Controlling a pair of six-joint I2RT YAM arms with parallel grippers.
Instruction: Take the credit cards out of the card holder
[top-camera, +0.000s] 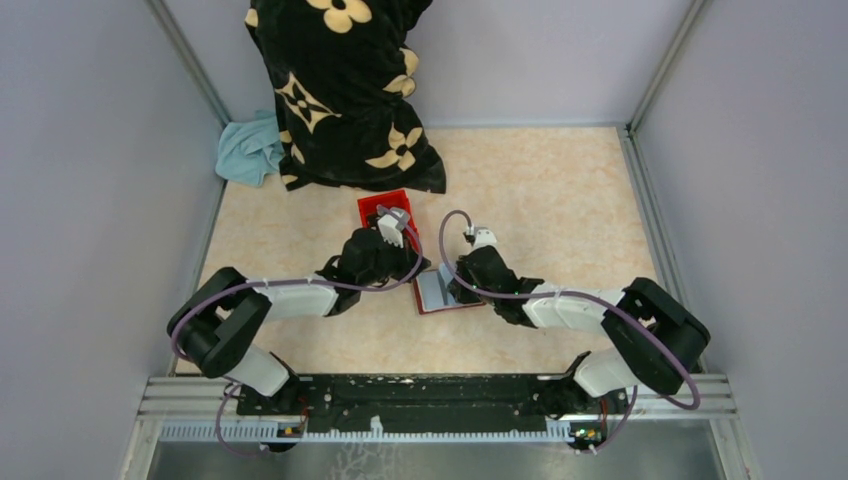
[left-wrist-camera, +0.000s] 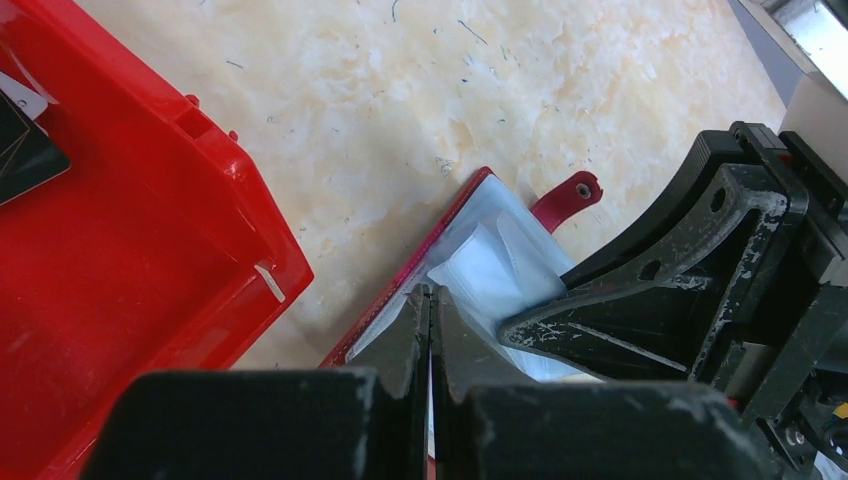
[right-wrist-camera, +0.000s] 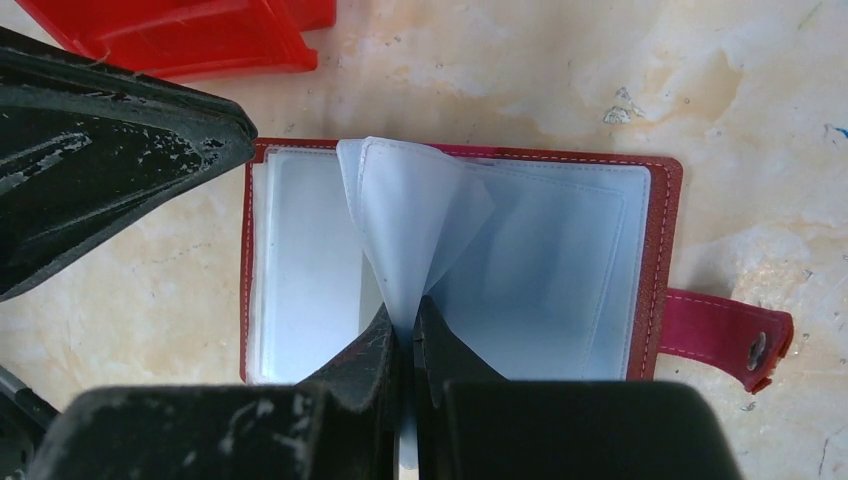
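The card holder (top-camera: 440, 293) lies open on the table, dark red with a snap strap (right-wrist-camera: 725, 335). Pale blue-grey sleeves fill it (right-wrist-camera: 560, 250), and I cannot tell the credit cards apart from the sleeves. My right gripper (right-wrist-camera: 405, 320) is shut on one sleeve, which stands lifted and curled (right-wrist-camera: 410, 215). My left gripper (left-wrist-camera: 431, 300) is shut at the holder's long edge (left-wrist-camera: 480, 255). A thin pale sliver shows between its fingers, and I cannot tell what it is. The grippers are apart, the right one over the holder (top-camera: 432, 278).
A bright red plastic box (top-camera: 372, 207) stands just behind the holder, close to the left gripper (left-wrist-camera: 150, 250), with a dark card-like thing inside (left-wrist-camera: 20, 140). A black flowered blanket (top-camera: 345, 90) and a blue cloth (top-camera: 250, 150) lie at the back left. Grey walls enclose the table.
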